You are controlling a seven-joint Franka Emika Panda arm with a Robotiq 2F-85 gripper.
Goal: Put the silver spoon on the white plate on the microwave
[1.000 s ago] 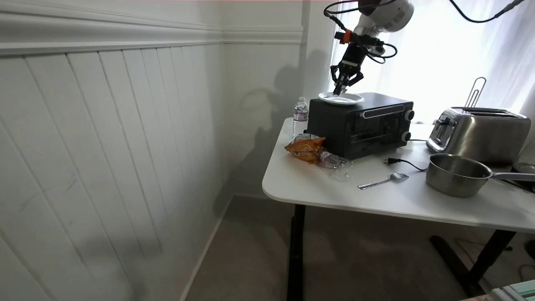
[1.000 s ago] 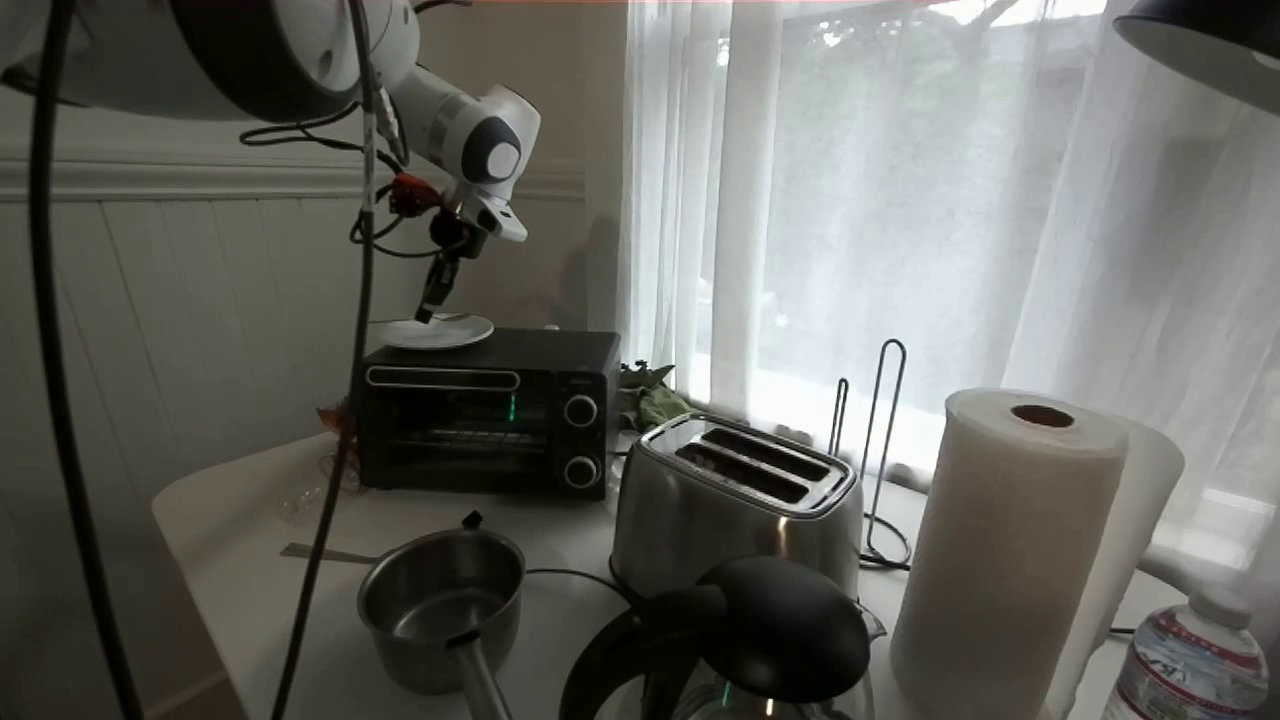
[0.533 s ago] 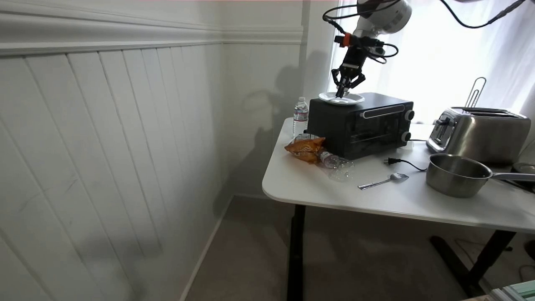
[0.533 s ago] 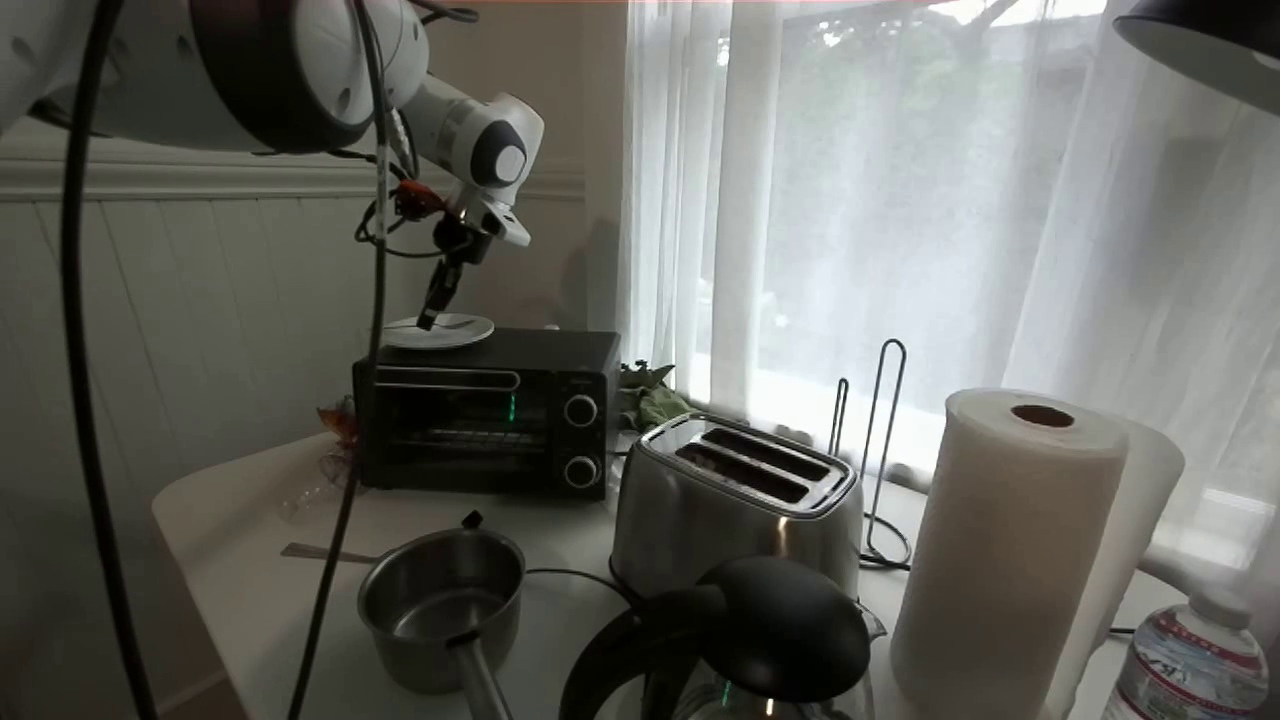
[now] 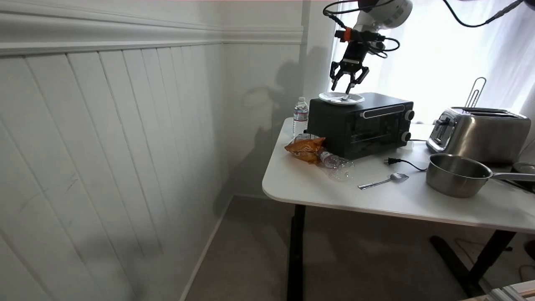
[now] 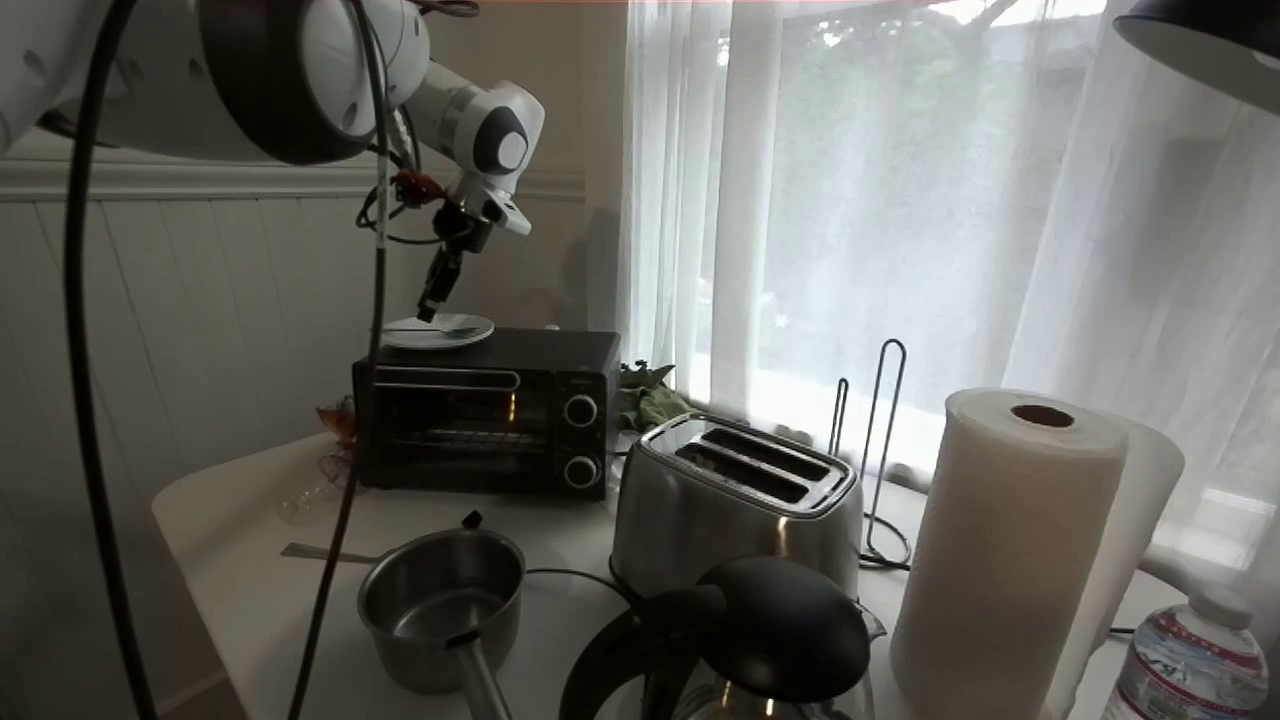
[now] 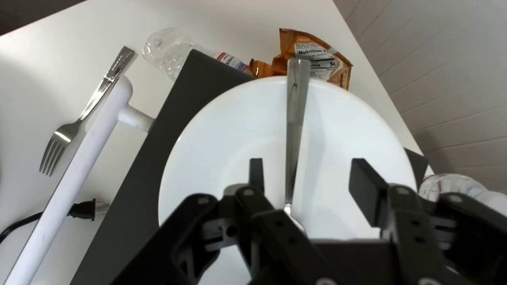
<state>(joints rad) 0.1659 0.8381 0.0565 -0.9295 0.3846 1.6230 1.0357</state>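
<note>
The silver spoon [image 7: 296,99] lies on the white plate [image 7: 222,130], its handle crossing the rim. In the wrist view its bowl end is mostly hidden behind a gripper finger. Beneath the plate is the black microwave [image 5: 363,129], visible in both exterior views. My gripper [image 7: 307,178] is open just above the plate, its fingers wide apart on either side of the spoon without touching it. In an exterior view the spread gripper [image 5: 341,88] hovers over the plate [image 5: 328,99].
On the table a fork [image 5: 382,182], a steel pot [image 5: 457,179] and a toaster [image 5: 480,133] stand or lie near the microwave. An orange snack bag [image 5: 306,149], a crumpled bottle [image 5: 334,163] and an upright bottle [image 5: 300,117] are beside it. A cable [image 6: 365,400] hangs across an exterior view.
My gripper, shut on the spoon before, first dipped toward the plate. Its fingers have since spread and it has risen slightly. The spoon now rests on the plate, let go.
</note>
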